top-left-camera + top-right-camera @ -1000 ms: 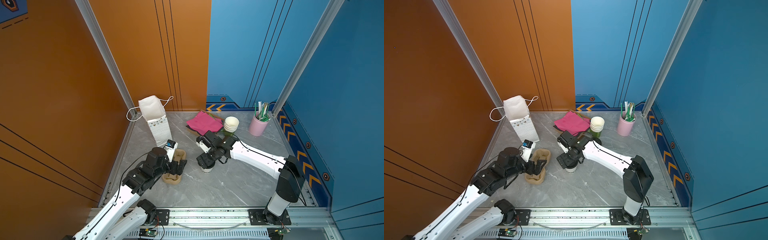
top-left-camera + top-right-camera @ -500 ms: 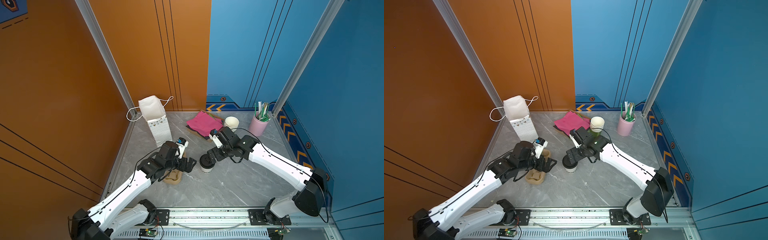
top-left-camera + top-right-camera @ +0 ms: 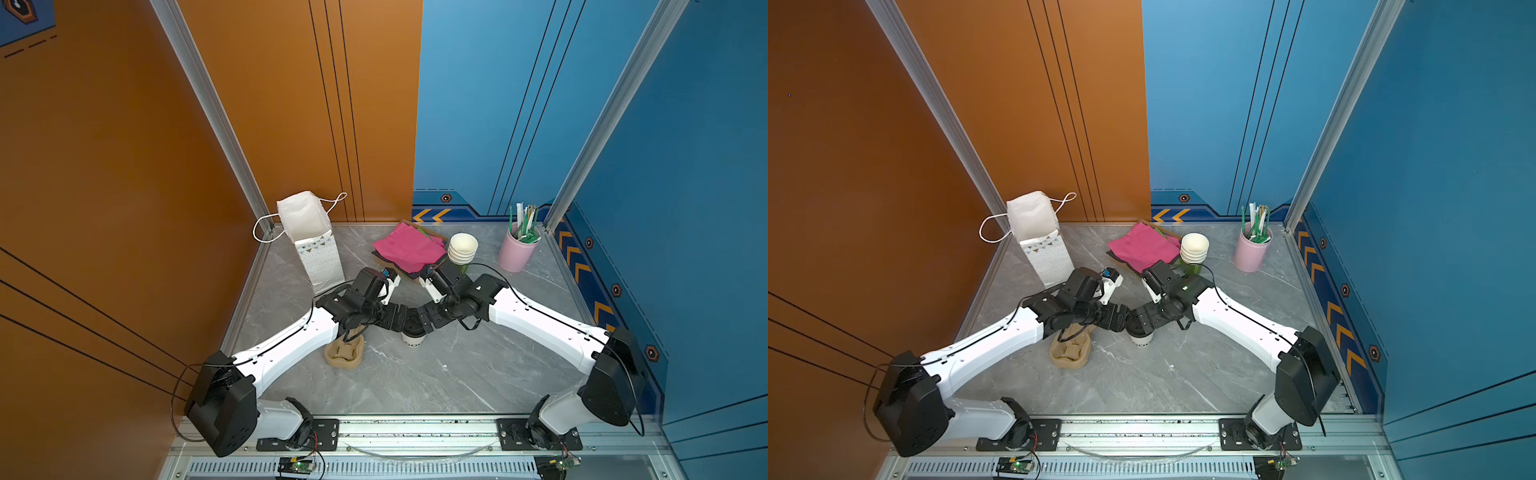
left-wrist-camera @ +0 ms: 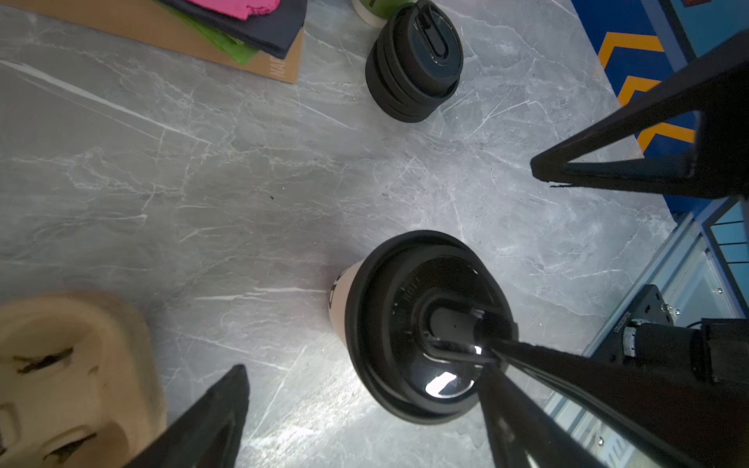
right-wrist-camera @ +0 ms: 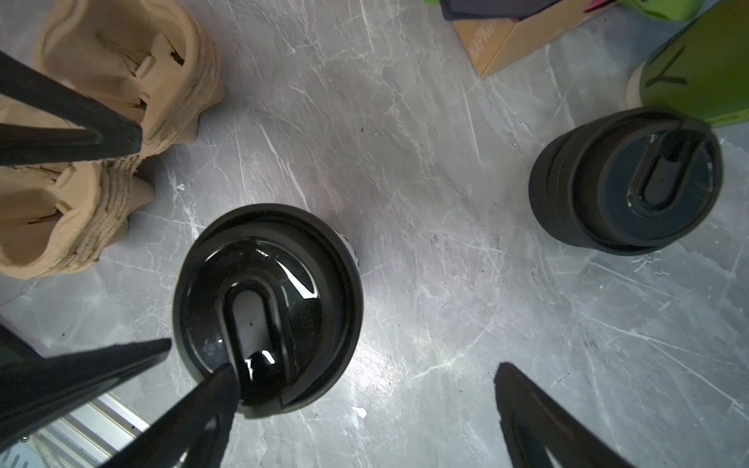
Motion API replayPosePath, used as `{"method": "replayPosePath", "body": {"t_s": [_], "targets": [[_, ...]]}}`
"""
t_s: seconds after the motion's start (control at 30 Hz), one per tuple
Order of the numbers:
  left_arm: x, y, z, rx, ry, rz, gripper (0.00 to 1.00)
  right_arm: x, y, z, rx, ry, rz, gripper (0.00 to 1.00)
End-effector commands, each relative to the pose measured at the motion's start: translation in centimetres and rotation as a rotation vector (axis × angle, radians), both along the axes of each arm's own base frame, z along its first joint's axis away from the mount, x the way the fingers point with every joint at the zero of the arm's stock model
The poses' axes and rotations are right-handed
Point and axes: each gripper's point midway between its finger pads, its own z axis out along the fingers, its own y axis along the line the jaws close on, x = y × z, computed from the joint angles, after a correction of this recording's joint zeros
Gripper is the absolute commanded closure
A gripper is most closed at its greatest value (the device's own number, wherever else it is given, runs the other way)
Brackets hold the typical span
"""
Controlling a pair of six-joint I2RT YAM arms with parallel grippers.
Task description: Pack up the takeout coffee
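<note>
On the grey marble bench (image 3: 457, 374), apart from the open white paper bag (image 3: 316, 249) and near the tan moulded-pulp carrier (image 3: 345, 357), the black-lidded white paper coffee cup (image 3: 413, 340) stands upright. The spread left claw (image 4: 387, 271) should centre and close below the lid (image 5: 267, 308), once the spread right claw (image 5: 364, 370) lifts its fingertip clear.

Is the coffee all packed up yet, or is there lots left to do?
Not yet. Done: the black lid is on the cup, standing on the table. In hand: the left gripper and right gripper hang open over it, not gripping. Left: the cup must go into the paper bag, standing open at the back.
</note>
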Motion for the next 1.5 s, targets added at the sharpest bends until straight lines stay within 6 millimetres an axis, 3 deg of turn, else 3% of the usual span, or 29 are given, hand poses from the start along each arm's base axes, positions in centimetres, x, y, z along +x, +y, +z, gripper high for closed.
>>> {"method": "replayPosePath", "body": {"t_s": [0.0, 0.2, 0.27, 0.43, 1.0, 1.1, 1.37, 1.47], "targets": [[0.5, -1.2, 0.4, -0.03, 0.0, -0.012, 0.12, 0.1, -0.8, -1.3, -0.04, 0.019, -0.027, 0.0], [0.3, -0.8, -1.5, 0.005, 0.037, 0.01, 0.12, -0.1, -1.3, -2.7, -0.073, 0.044, -0.025, 0.0], [0.1, -0.6, -2.1, 0.012, 0.057, 0.014, 0.18, -0.2, -1.4, -3.0, -0.08, 0.051, -0.024, 0.0], [-0.6, 0.2, -3.7, 0.037, 0.094, 0.045, 0.19, -0.5, -2.0, -4.0, -0.104, 0.071, -0.029, 0.0], [-2.0, 1.9, -7.3, 0.095, 0.184, 0.13, 0.22, -1.6, -4.8, -8.1, -0.206, 0.197, -0.064, 0.0], [-1.6, 1.3, -6.1, 0.045, 0.164, 0.122, 0.22, -1.6, -4.6, -8.3, -0.204, 0.208, -0.059, 0.0], [1.0, -1.1, 2.0, -0.29, 0.042, 0.116, 0.19, -1.3, -4.0, -8.3, -0.196, 0.213, -0.041, 0.01], [1.1, -0.6, 2.9, -0.319, 0.049, 0.137, 0.2, -1.3, -4.0, -8.4, -0.197, 0.216, -0.035, 0.0]]}}
